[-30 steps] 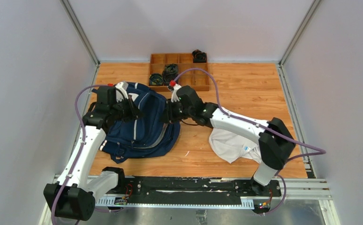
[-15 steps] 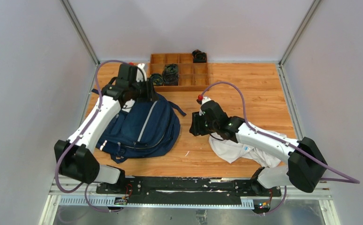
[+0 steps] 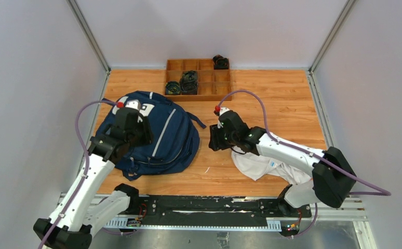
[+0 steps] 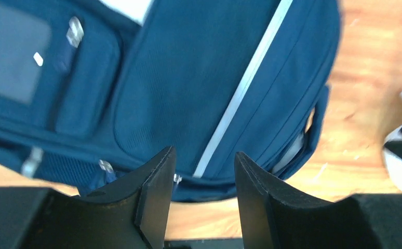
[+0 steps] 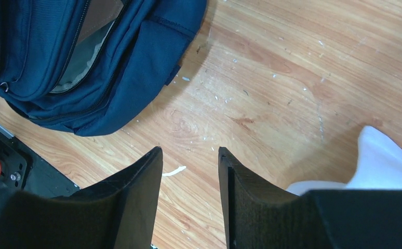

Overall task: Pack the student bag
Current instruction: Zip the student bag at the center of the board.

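The navy student bag [image 3: 162,137] lies flat on the left of the wooden table, its grey-white patch at the far end. My left gripper [image 3: 139,129] hovers over its left half, open and empty. In the left wrist view [image 4: 204,153] the jaws stand apart above the bag [image 4: 199,78] and its grey stripe. My right gripper [image 3: 213,140] is open and empty over bare table, just right of the bag. In the right wrist view [image 5: 188,150] the bag [image 5: 136,62] shows a part-open zip with grey lining [image 5: 84,57].
A white cloth garment [image 3: 261,163] lies under the right arm; it also shows in the right wrist view [image 5: 386,161]. A wooden compartment tray [image 3: 222,96] with dark rolled items [image 3: 188,80] stands at the back. A black rail [image 3: 209,205] runs along the near edge.
My left arm has pulled back from the bag's far end to over its left half. The bag now lies flatter. My right gripper left the bag earlier and has barely moved since.
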Motion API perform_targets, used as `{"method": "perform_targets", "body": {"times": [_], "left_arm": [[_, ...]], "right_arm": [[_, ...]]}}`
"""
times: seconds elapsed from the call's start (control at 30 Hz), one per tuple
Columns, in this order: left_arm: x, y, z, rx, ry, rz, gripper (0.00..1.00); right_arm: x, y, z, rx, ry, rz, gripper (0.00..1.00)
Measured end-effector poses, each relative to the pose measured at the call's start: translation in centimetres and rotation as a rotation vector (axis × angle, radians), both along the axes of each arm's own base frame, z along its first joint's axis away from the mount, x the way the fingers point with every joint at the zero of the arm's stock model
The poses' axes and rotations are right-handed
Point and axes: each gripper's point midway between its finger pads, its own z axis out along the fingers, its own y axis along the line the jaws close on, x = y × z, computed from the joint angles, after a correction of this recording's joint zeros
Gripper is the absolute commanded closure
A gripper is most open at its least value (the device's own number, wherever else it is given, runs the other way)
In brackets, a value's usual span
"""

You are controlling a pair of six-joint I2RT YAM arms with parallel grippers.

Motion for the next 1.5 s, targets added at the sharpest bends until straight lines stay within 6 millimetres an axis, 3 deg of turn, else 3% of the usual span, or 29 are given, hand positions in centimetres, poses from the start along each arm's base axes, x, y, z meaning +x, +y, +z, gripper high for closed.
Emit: {"method": "perform_targets", "body": {"times": [0.17,0.3,0.47,0.63,0.83,1.07,1.37,1.5], "left_arm": [[-3.9,0.4,-6.2,-0.013,0.154,0.082,0.56],[-5.3,1.0,-8.4,-0.022,0.201,0.164,0.51],[-5.5,0.1,-8.9,-0.026,0.218,0.190,0.50],[-6.3,-0.7,-10.7,-0.025,0.250,0.220,0.52],[-6.9,0.1,-12.1,-0.023,0.232,0.275,0.52],[-7.6,0.5,-14.9,-0.006,0.253,0.273,0.71],[-7.2,-0.2,-14.1,-0.083,0.186,0.249,1.00],[-7.4,-0.9,-14.4,-0.075,0.222,0.199,1.00]], "right_arm": [[0.4,1.6,-1.3,-0.007,0.048,0.038,0.42],[0.5,3.2,-1.6,0.012,0.084,0.078,0.41],[0.3,4.2,-1.5,0.040,0.108,0.113,0.41],[-0.1,4.7,-1.6,0.066,0.139,0.128,0.41],[-0.3,5.5,-1.7,0.104,0.165,0.137,0.41],[-0.3,5.7,-1.8,0.112,0.173,0.139,0.41],[-0.3,5.7,-1.8,0.116,0.177,0.139,0.42],[-0.4,5.8,-1.9,0.118,0.188,0.139,0.43]]}}
